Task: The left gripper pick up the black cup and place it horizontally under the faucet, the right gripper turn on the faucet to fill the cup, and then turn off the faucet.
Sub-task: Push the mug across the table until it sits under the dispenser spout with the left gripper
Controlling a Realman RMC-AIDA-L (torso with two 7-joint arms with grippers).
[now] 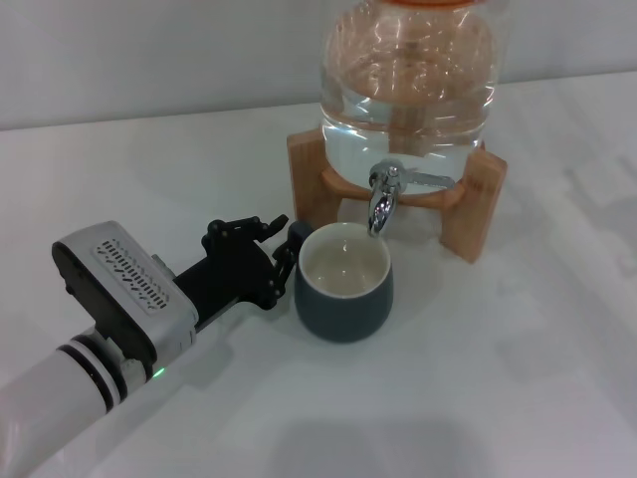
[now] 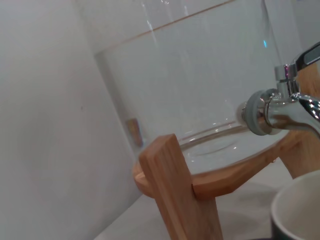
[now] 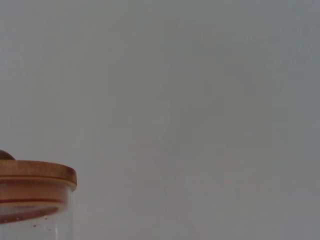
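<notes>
The black cup (image 1: pixel 343 299) stands upright on the white table, its cream inside showing, directly below the spout of the chrome faucet (image 1: pixel 383 199). No water stream shows. My left gripper (image 1: pixel 289 257) is at the cup's left side, its fingers opening at the cup's handle. In the left wrist view the faucet (image 2: pixel 287 107) and the cup's rim (image 2: pixel 297 205) show close by. The faucet's lever points to the right along the jar. My right gripper is out of view.
The clear water jar (image 1: pixel 408 90) sits on a wooden stand (image 1: pixel 473 214) at the back of the table. The right wrist view shows only the jar's wooden lid (image 3: pixel 35 175) and a plain wall. White tabletop lies in front and to the right of the cup.
</notes>
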